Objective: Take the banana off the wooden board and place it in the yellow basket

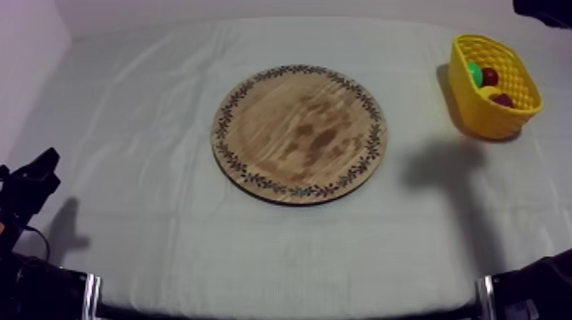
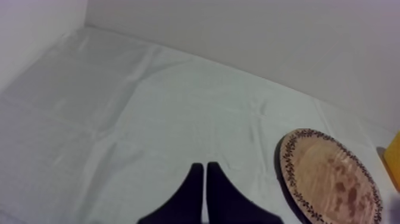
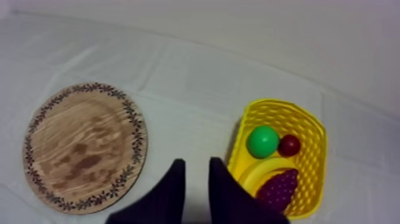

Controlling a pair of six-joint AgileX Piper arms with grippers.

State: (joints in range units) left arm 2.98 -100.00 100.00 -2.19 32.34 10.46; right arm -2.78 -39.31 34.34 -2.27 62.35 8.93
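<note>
The round wooden board (image 1: 298, 132) lies bare at the table's middle, with nothing on it. The yellow basket (image 1: 477, 115) stands at the far right. In it the banana (image 3: 259, 171) lies under a green fruit (image 3: 262, 141), beside a small red fruit (image 3: 290, 145) and the grapes (image 3: 278, 187). My right gripper (image 3: 195, 162) hangs open high over the table's far right corner, holding nothing. My left gripper (image 2: 205, 165) is shut on nothing, over the cloth at the left, well short of the board (image 2: 330, 176).
The left arm (image 1: 34, 183) rests at the table's near left edge. Part of the right arm (image 1: 545, 8) shows at the far right corner, above the basket. A wall bounds the table's far side.
</note>
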